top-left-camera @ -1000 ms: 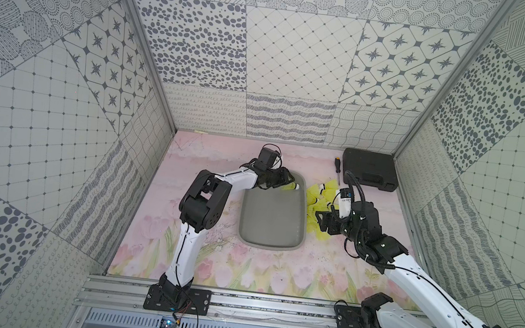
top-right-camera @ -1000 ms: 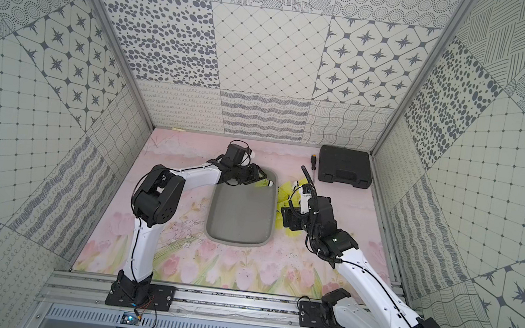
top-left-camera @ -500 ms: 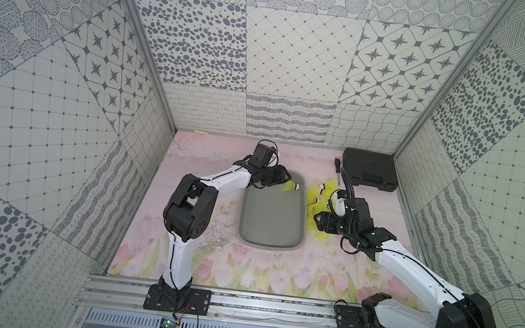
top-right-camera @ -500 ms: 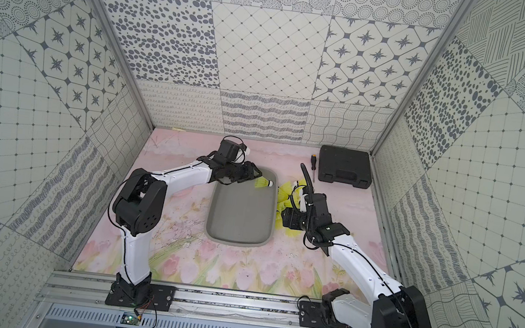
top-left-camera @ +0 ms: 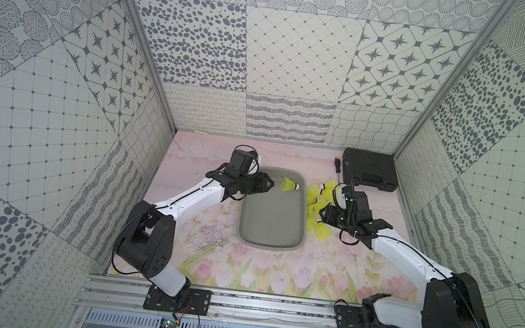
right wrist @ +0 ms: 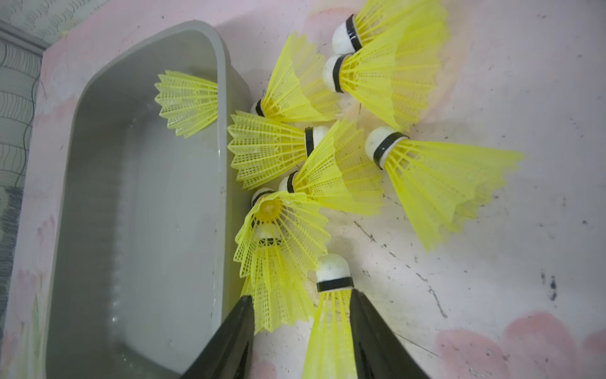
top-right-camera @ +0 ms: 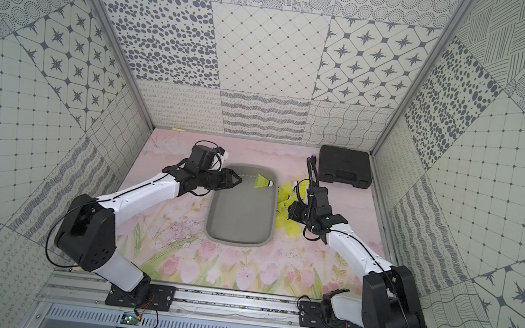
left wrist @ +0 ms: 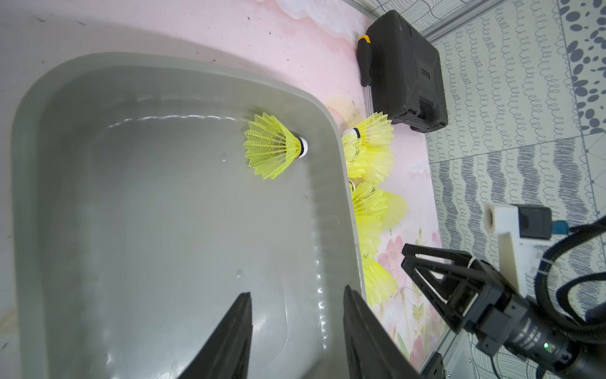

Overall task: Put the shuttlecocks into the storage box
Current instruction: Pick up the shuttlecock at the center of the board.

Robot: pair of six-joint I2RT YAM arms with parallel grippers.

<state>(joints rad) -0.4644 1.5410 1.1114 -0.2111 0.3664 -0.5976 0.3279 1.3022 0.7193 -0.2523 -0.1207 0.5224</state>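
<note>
One yellow-green shuttlecock [top-left-camera: 289, 184] [top-right-camera: 264, 182] [left wrist: 273, 146] lies on its side in the far right corner of the grey storage box [top-left-camera: 270, 245] [top-right-camera: 235, 239] [left wrist: 19, 197] [right wrist: 223, 164]. My left gripper [top-left-camera: 270, 184] [top-right-camera: 239, 179] [left wrist: 296, 290] hangs open and empty over the box's far end, a little left of it. Several more shuttlecocks [top-left-camera: 321, 195] [top-right-camera: 286, 194] lie heaped on the mat along the box's right wall. My right gripper [top-left-camera: 323, 210] [top-right-camera: 291, 208] [right wrist: 301, 293] is above that heap, its jaws part open and not yet round any shuttlecock.
A black ribbed case [top-left-camera: 369, 173] [top-right-camera: 343, 169] [left wrist: 406, 65] stands in the far right corner. A screwdriver [top-left-camera: 337, 168] [left wrist: 364, 62] lies against its left side. The patterned walls close in the mat on three sides.
The left arm's elbow has swung back and to the left, and its gripper stands off the shuttlecock in the box. The right arm has sunk lower and its jaws have narrowed above the shuttlecocks.
</note>
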